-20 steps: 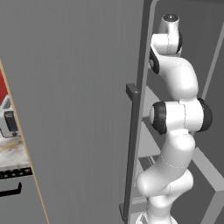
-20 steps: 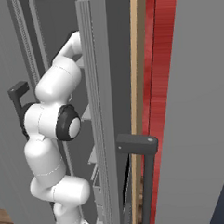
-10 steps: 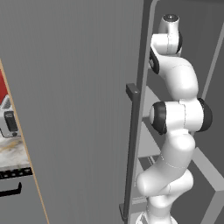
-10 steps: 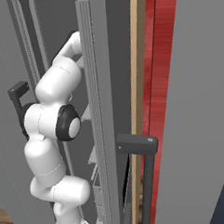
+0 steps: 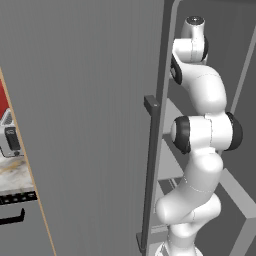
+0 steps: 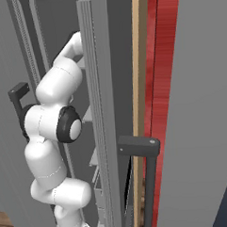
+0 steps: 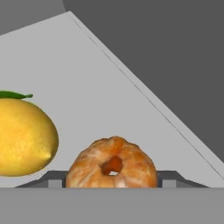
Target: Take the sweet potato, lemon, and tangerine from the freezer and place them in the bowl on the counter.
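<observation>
In the hand view the tangerine [image 7: 112, 164], a bright orange ball with a dimpled top, sits on the freezer's grey shelf [image 7: 96, 83]. My gripper [image 7: 112, 180] is shut on the tangerine, one dark finger tip [image 7: 54, 178] against each side of it. The lemon [image 7: 24, 138], yellow with a green leaf, lies on the same shelf just left of the tangerine, apart from it. In the left base view my arm [image 5: 200, 135] reaches up into the open freezer [image 5: 90, 115]. The sweet potato and the bowl are out of view.
The freezer door with its long bar handle [image 5: 150, 170] stands open to the left of my arm. Past the door's edge lie a strip of marble counter [image 5: 12, 175] and a toaster [image 5: 10, 140]. A second grey handle [image 6: 147, 179] and a red panel [image 6: 161, 84] stand on the right.
</observation>
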